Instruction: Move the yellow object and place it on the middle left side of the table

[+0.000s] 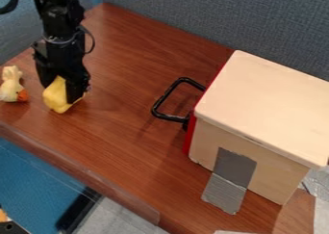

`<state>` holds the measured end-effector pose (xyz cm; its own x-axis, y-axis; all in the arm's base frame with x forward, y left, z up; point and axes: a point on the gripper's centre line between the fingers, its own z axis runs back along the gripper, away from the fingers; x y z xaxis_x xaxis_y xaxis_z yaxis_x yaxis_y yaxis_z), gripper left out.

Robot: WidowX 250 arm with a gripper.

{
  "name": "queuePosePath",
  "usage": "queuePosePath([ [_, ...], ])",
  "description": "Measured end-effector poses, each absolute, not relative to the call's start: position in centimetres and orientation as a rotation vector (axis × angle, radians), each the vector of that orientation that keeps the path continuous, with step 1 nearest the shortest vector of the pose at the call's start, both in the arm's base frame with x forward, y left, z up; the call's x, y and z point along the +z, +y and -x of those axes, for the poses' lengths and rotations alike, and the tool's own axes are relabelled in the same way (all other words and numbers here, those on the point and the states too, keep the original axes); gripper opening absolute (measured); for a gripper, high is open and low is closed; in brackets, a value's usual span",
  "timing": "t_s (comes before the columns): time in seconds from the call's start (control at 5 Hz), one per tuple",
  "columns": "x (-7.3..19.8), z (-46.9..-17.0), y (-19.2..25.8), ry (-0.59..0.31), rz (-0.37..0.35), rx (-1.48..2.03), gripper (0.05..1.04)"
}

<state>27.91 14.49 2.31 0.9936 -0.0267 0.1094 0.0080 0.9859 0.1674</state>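
The hand (pixel 61 92) is clamping the yellow block (pixel 56 97) near the worktop's (pixel 132 112) left end; by swinging left too low, it could tip the pale toy figure (pixel 11 85) standing just beside.

And here's the yellow object (pixel 55 97), plain bright yellow, chunky and soft-cornered, held between the two fingers of the pincer (pixel 60 93)! One finger crosses its right part, so the full outline is hidden, but a broad face shows to the left and a sliver peeks out on the right. It's tilted, blunt lower end angled down. We're at the left part of the tabletop (pixel 122 117), between the back-left edge and the front edge; whether it touches the wood, hard to call!
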Motion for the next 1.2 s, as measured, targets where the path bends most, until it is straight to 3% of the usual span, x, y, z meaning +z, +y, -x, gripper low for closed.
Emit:
queuePosePath([
  [0.2, 4.6, -30.4, 14.5, -0.165, -0.132, 0.021, 0.799],
  [0.4, 4.8, -33.0, 14.0, -0.169, -0.099, 0.036, 0.799],
  [0.8, 1.9, -35.7, 12.9, -0.113, -0.120, 0.039, 0.799],
  [1.0, 1.7, -36.5, 12.7, -0.110, -0.152, 0.018, 0.860],
  [1.2, 0.8, -36.0, 12.8, -0.064, -0.154, 0.031, 1.016],
])
